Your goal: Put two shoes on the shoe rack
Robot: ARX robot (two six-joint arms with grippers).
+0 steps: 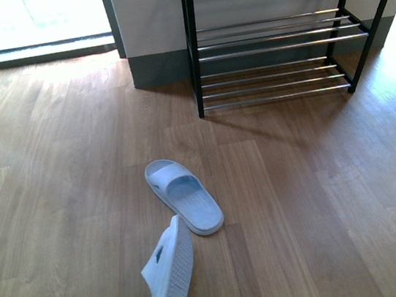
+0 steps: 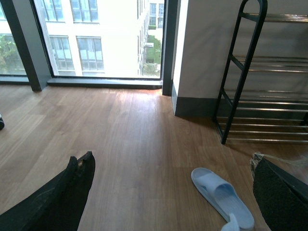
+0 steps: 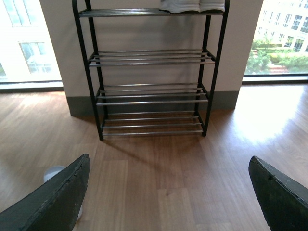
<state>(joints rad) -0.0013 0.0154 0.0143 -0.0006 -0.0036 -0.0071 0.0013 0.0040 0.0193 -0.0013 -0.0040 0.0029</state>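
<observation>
Nearest the camera in the front view, a pale blue rubber slide, the tipped slide (image 1: 170, 278), stands on its edge on the wooden floor (image 1: 323, 197). Its ridged sole faces right and its lower end is cut off by the frame. Just beyond its upper end lies the flat slide (image 1: 184, 196), sole down and strap up, angled with one end toward the upper left. The two are so close that I cannot tell whether they touch. Both are well apart from the shoe rack (image 1: 272, 48), which stands farther back and to the right, against a white wall pillar (image 1: 151, 22) with a grey skirting.

From the left wrist, the left gripper (image 2: 168, 161) is spread wide. Its two black fingers (image 2: 62, 197) frame the view with nothing between them but floor. The flat slide lies ahead of it, with a sliver of the tipped slide beside it. A large window (image 2: 96, 38) fills the far wall.

From the right wrist, the right gripper (image 3: 168, 161) is likewise spread wide and holds nothing. It faces the rack squarely. Four tiers of silver rods show in a black frame with rounded ends. The three lower tiers are bare. On the top tier sit pale white-edged shapes (image 3: 192, 5), cut off by the frame and too little seen to name. A bit of a slide peeks out behind one finger.
</observation>
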